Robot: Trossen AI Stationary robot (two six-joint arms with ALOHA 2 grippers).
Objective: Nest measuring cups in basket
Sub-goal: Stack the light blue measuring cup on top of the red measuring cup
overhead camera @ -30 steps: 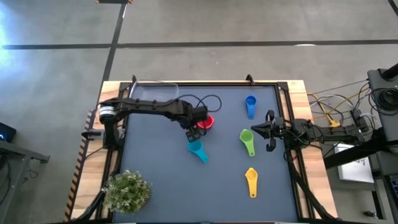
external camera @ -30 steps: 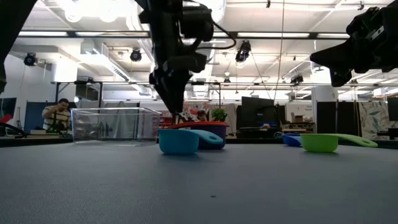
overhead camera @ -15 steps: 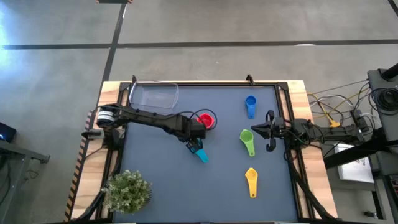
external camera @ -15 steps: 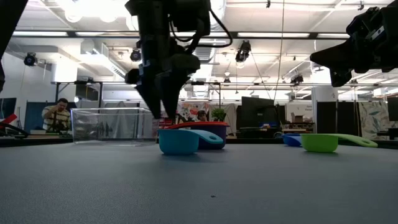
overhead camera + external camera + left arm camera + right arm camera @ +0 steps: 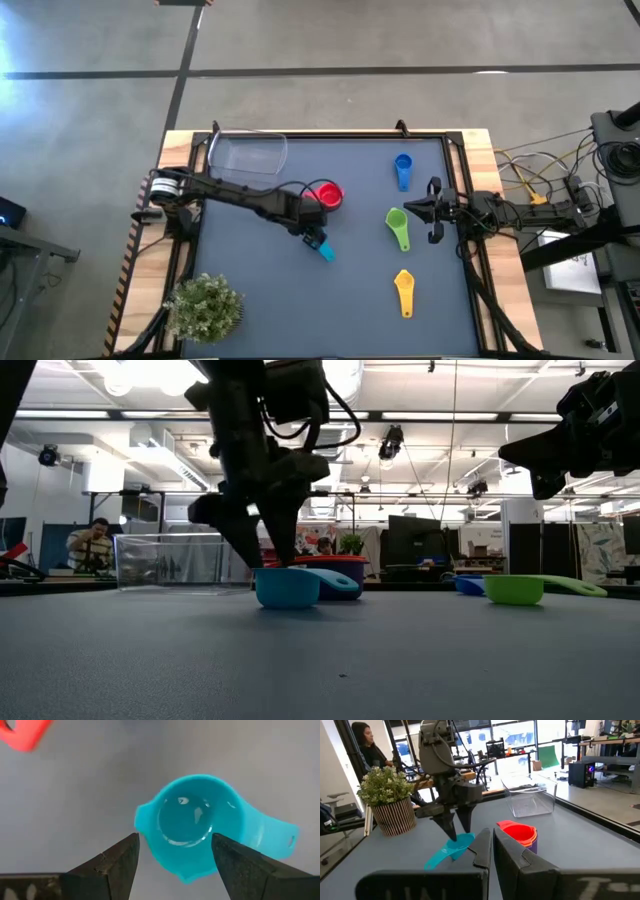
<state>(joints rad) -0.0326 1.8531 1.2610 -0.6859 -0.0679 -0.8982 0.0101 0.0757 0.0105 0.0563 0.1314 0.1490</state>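
Fingers of the left gripper [image 5: 175, 857] are standing apart around the small teal plastic measuring cup [image 5: 200, 825], risking pushing it sideways when closing unevenly.

No readable text, label, brand, number or sign on cups, basket or bench; only pale raised letters, partly cut off, on the right gripper's fingers.

Teal cup [image 5: 200, 822] is glossy, smooth plastic with wet-looking highlights inside; worktop [image 5: 260, 290] wears a matt dark covering, edged in pale wood; basket [image 5: 530, 795] is clear, shiny plastic; left hand's fingers [image 5: 112, 865] look matt black.
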